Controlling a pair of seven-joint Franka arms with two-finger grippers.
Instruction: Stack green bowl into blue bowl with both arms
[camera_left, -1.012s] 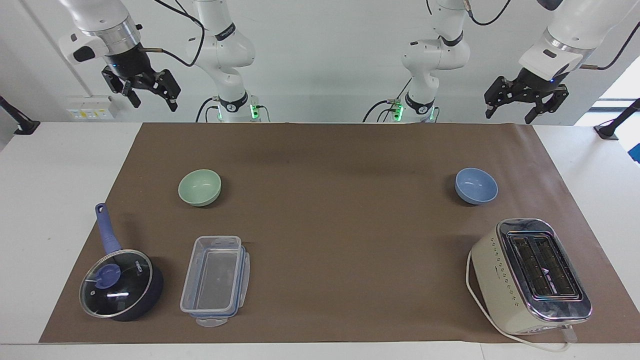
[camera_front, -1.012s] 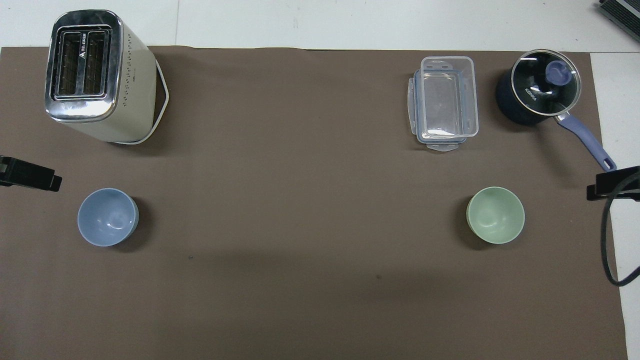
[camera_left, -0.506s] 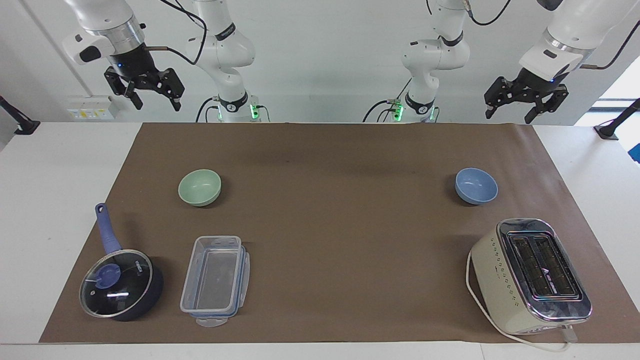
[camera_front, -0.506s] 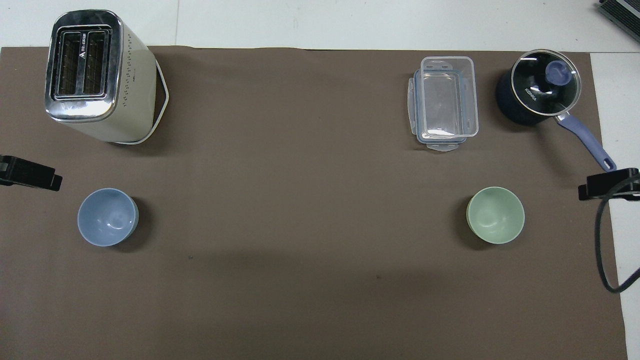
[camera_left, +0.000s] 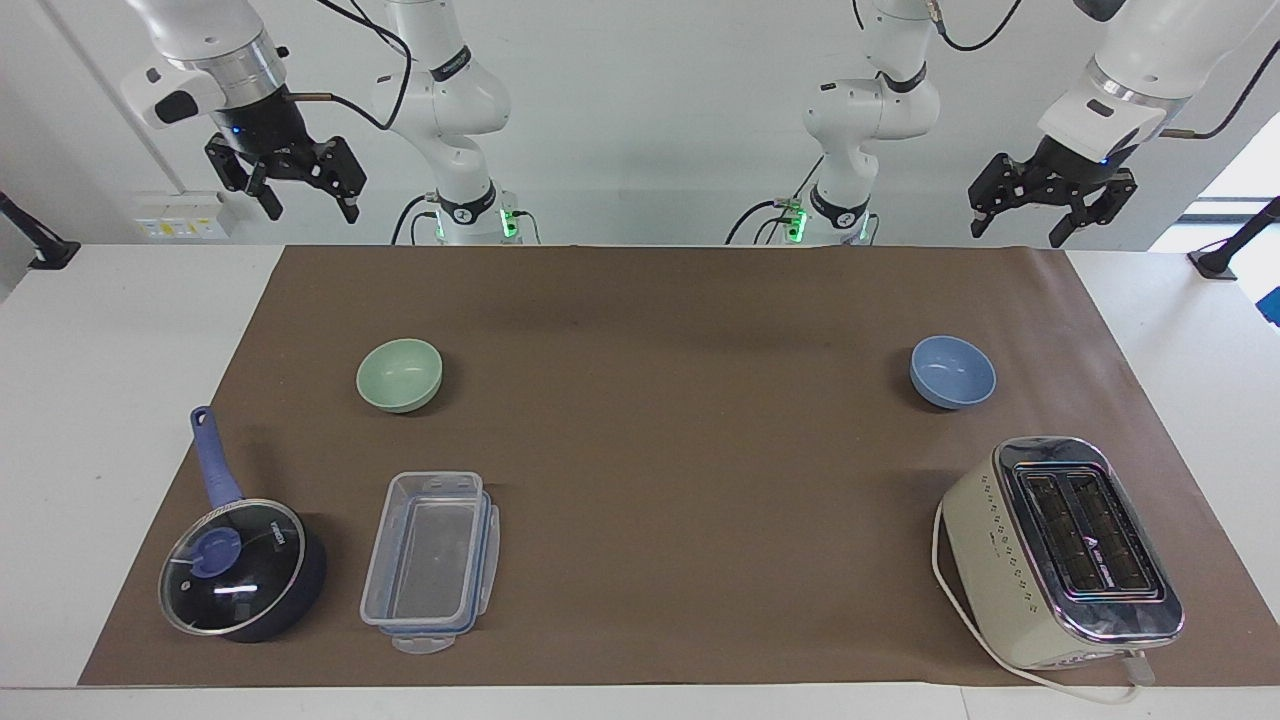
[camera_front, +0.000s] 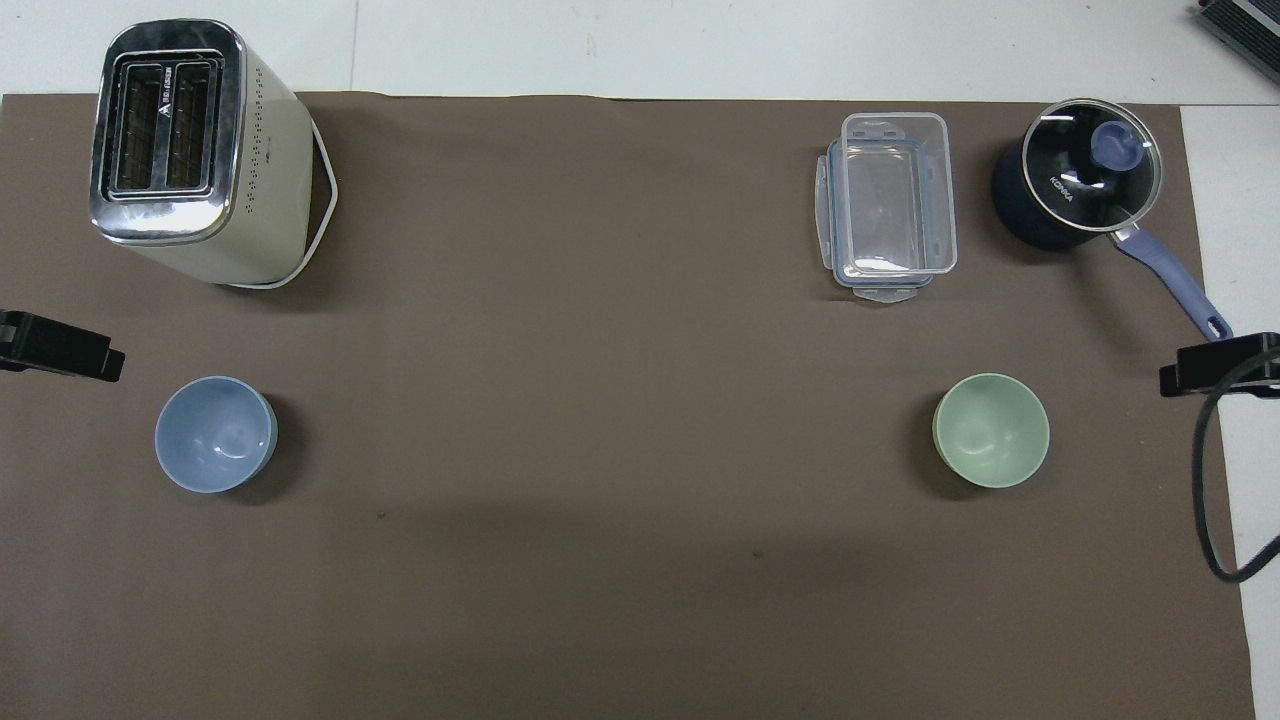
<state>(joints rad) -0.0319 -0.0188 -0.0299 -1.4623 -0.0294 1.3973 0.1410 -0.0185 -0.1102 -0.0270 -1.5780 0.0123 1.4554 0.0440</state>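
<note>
Small round matte mint-green bowl, plain and empty, upright on the brown mat covering the desk, toward the right arm's end. Matching small round periwinkle-blue bowl well apart, toward the left arm's end. So two bowls, one each colour. Right gripper and left gripper both up in the air near the mat's corners, jaws spread, holding nothing.

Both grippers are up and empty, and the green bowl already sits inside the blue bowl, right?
Not quite. In the facing view the green bowl sits on the mat apart from the blue bowl, not stacked. The left gripper and right gripper are up and empty.
</note>
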